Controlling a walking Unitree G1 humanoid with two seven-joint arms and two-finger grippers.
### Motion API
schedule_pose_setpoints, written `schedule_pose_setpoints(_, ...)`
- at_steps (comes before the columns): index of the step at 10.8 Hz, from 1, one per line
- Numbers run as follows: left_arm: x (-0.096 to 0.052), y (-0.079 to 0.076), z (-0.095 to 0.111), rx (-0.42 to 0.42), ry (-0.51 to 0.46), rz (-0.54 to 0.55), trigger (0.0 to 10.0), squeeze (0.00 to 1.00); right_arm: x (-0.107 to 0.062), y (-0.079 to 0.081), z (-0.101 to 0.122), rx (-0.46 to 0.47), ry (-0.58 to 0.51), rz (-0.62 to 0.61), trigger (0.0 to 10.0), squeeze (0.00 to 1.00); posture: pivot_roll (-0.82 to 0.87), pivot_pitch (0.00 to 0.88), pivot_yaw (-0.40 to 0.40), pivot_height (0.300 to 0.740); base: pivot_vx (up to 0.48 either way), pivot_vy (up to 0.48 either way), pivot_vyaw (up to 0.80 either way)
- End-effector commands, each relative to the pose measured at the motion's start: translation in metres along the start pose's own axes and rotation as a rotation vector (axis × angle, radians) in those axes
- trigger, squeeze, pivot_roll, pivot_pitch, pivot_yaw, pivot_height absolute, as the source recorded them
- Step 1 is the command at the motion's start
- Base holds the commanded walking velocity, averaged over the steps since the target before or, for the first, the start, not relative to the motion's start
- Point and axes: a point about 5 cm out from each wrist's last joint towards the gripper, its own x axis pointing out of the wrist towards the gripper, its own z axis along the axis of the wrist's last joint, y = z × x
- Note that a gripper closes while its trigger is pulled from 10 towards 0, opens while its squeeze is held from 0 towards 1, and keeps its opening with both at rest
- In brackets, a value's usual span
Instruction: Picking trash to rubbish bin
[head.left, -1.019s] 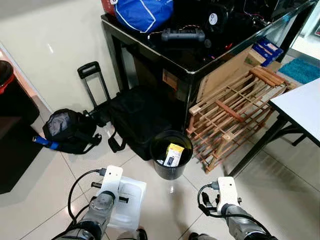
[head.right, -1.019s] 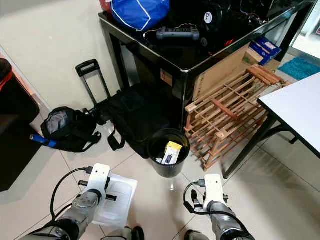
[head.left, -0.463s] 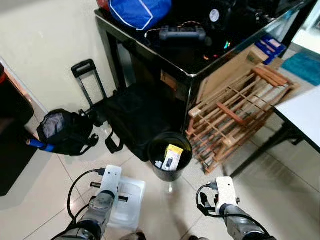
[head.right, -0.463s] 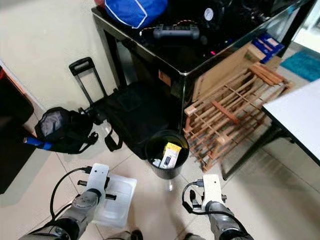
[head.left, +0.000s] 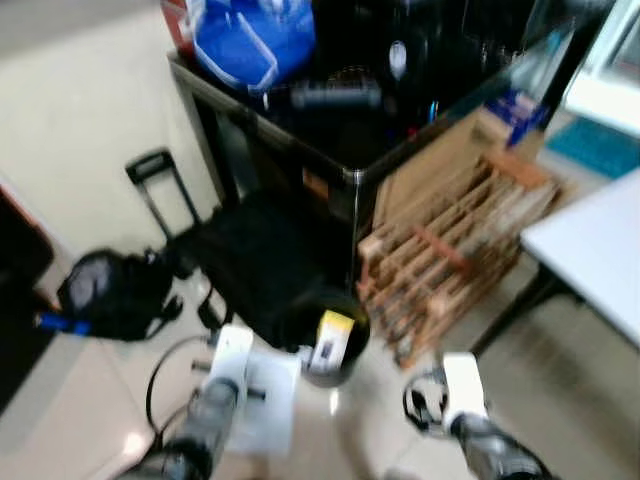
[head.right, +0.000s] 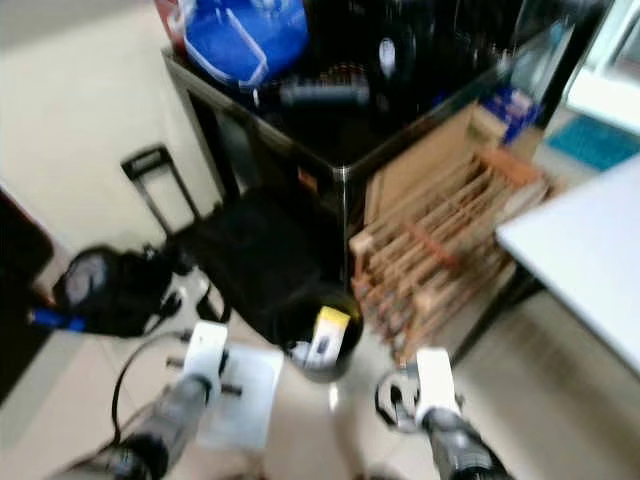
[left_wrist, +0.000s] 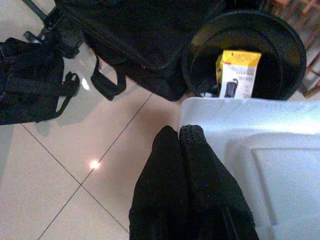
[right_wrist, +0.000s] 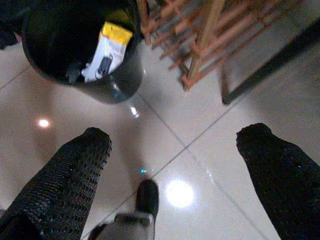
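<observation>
Carry step: left gripper (left_wrist: 180, 137) pinched on the white tray (left_wrist: 260, 145), at the bin (left_wrist: 245, 40) rim. Right gripper (right_wrist: 175, 145) spread, empty. Next: tip tray in.

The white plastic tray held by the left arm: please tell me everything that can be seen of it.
The white plastic tray is translucent, rectangular, with rounded corners and a raised inner panel. The left end effector, fingers shut, pinches its edge and holds it roughly level above the tiled floor. Its far edge reaches the rim of the black bin, which holds a yellow-and-white package.
</observation>
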Motion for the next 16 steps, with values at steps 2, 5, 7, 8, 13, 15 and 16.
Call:
schedule_pose_setpoints(2,-0.0019,0.0123,-0.0081,0.008,0.029,0.029,10.0,0.00,0.0015,0.0131,-0.0004,0.001,0.003,0.034,10.0,0.00,-0.01,0.131,0.050,0.740,0.401,0.000,0.00)
schedule_pose_setpoints(5,-0.0015,0.0124,-0.0069,0.011,0.027,0.029,10.0,0.00,0.0014,0.0136,-0.0009,0.002,0.002,0.037,10.0,0.00,-0.01,0.122,0.053,0.740,0.404,0.000,0.00)
schedule_pose_setpoints(7,-0.0015,0.0124,-0.0070,0.012,0.027,0.028,10.0,0.00,0.0013,0.0150,-0.0018,-0.001,0.005,0.043,10.0,0.00,-0.01,0.117,0.051,0.740,0.401,0.000,0.00)
schedule_pose_setpoints(8,-0.0015,0.0125,-0.0067,0.011,0.026,0.028,10.0,0.00,0.0014,0.0155,-0.0015,-0.001,0.005,0.044,10.0,0.00,-0.01,0.122,0.051,0.740,0.401,0.000,0.00)
schedule_pose_setpoints(13,-0.0014,0.0121,-0.0062,0.008,0.025,0.030,10.0,0.00,0.0013,0.0141,-0.0016,0.004,0.006,0.039,10.0,0.00,-0.01,0.144,0.047,0.740,0.404,0.000,0.00)
schedule_pose_setpoints(15,-0.0016,0.0130,-0.0067,0.006,0.023,0.034,10.0,0.00,0.0014,0.0142,-0.0015,0.005,0.006,0.041,10.0,0.00,-0.01,0.149,0.047,0.740,0.373,0.000,0.00)
schedule_pose_setpoints(16,-0.0013,0.0134,-0.0044,-0.009,0.008,0.030,10.0,0.00,0.0015,0.0145,-0.0010,0.006,0.004,0.042,10.0,0.00,-0.01,0.150,0.047,0.740,0.000,0.000,0.00)
